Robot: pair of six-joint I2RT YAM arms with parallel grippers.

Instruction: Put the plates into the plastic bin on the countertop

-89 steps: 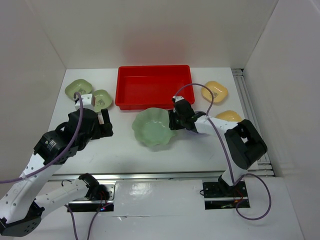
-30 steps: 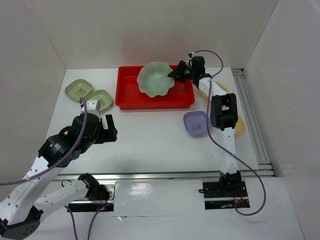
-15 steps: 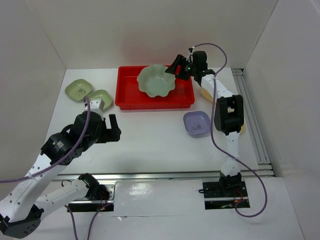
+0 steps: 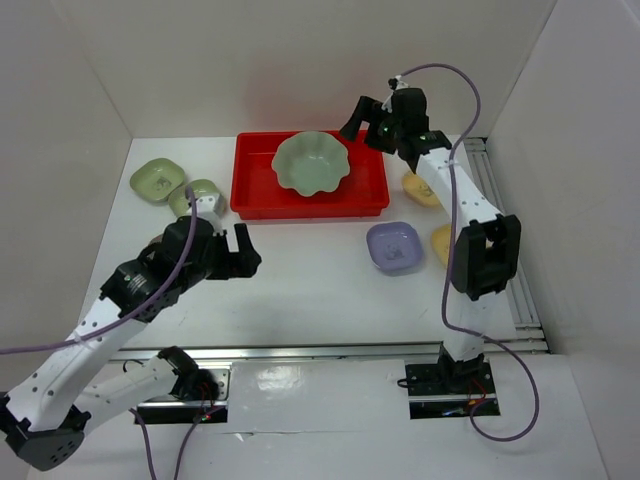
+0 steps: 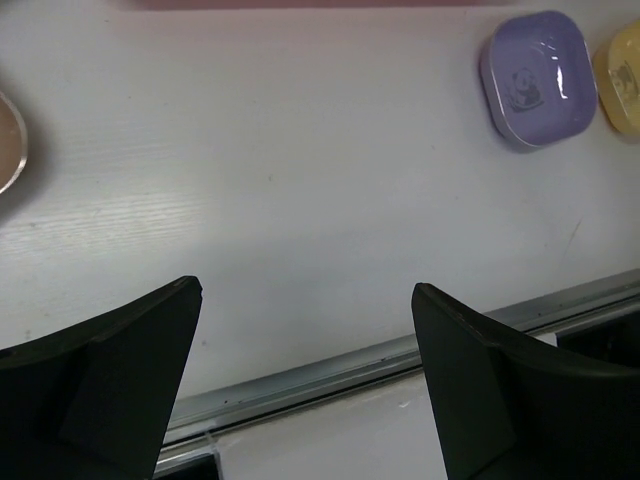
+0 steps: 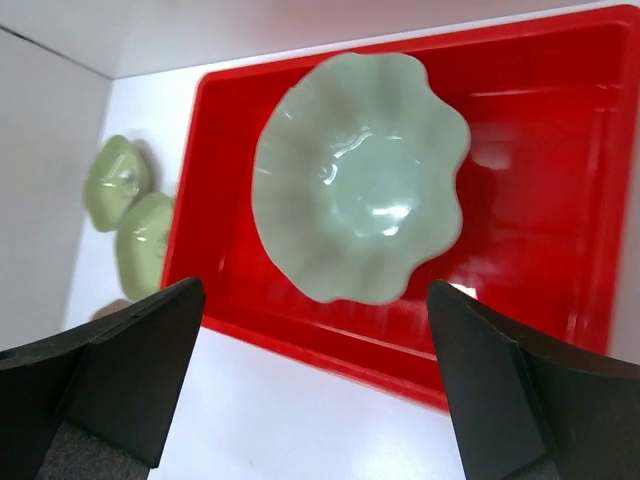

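Far left: a far green dish (image 4: 158,180) and a near green dish (image 4: 200,193) sit side by side on the white countertop (image 4: 310,285), just outside the left end of the red bin (image 4: 310,208). From overhead the left arm covers part of the near one. The right wrist camera shows both whole.
Tan dish (image 5: 6,150): only a sliver of pinkish rim shows, at the left edge of the left wrist view.
Left gripper (image 4: 240,252): it hangs over bare countertop in front of the bin with its jaws spread wide and nothing between them. Its own camera shows white surface and the metal rail at the near edge between the two dark fingers.
Bin: it stands at the back of the countertop, long side toward the arms.
Large green dish (image 4: 311,162): this scalloped dish rests upright inside the bin, toward the middle. The right wrist view shows its glossy hollow and the red floor around it.
Right gripper (image 4: 363,124): it is raised above the bin's far right corner, apart from the large dish, with its jaws wide and empty.
Lavender dish (image 4: 392,245): it sits on the countertop to the right, in front of the bin. The left wrist view picks out a small panda print inside it.
Yellow dishes: one yellow dish (image 4: 420,188) lies beside the bin's right end. A second yellow dish (image 4: 440,243) peeks out just right of the lavender one, partly behind the right arm.
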